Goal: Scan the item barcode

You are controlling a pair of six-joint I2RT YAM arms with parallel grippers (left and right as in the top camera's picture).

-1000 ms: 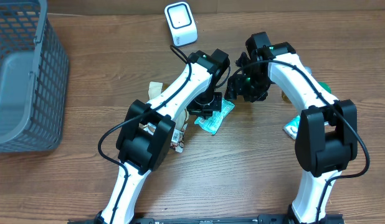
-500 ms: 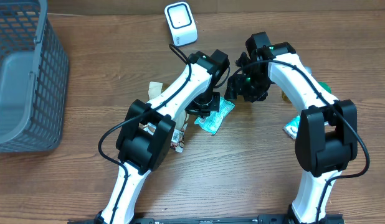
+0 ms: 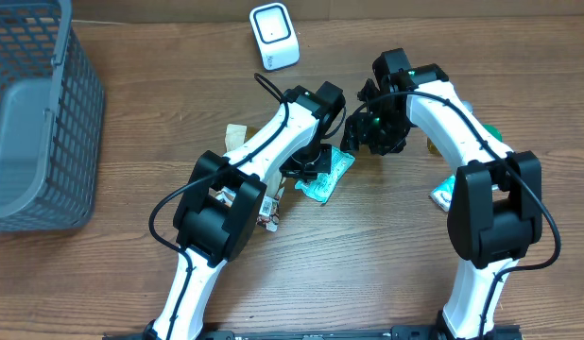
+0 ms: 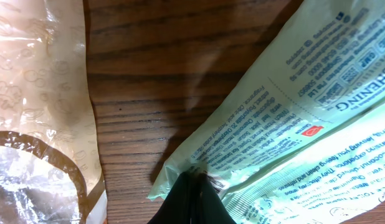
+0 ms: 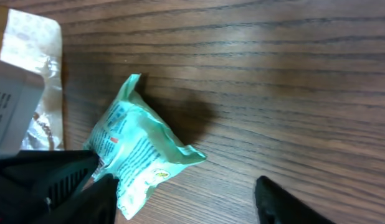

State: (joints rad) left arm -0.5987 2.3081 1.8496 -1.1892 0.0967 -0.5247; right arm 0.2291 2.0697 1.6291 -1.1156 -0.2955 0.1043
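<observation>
**Left gripper pinching the pale green packet's edge, centre of the overhead frame**

Your left gripper (image 4: 192, 182) is clamped shut on the crimped edge of the thin, glossy, pale green plastic packet (image 4: 292, 124). The packet lies on the wood-grain table (image 4: 155, 74), below the white boxy scanner (image 3: 274, 36) at top centre. Your right gripper (image 5: 180, 190) hangs spread wide, holding nothing, just beside the packet's puffy end. The film looks slick and the bite is small, so a lift may let it slide free, or droop and crease, hiding the barcode. The crinkled translucent wrapper (image 4: 37, 93) at the wrist view's left lies near; dragging could snag it.
</observation>
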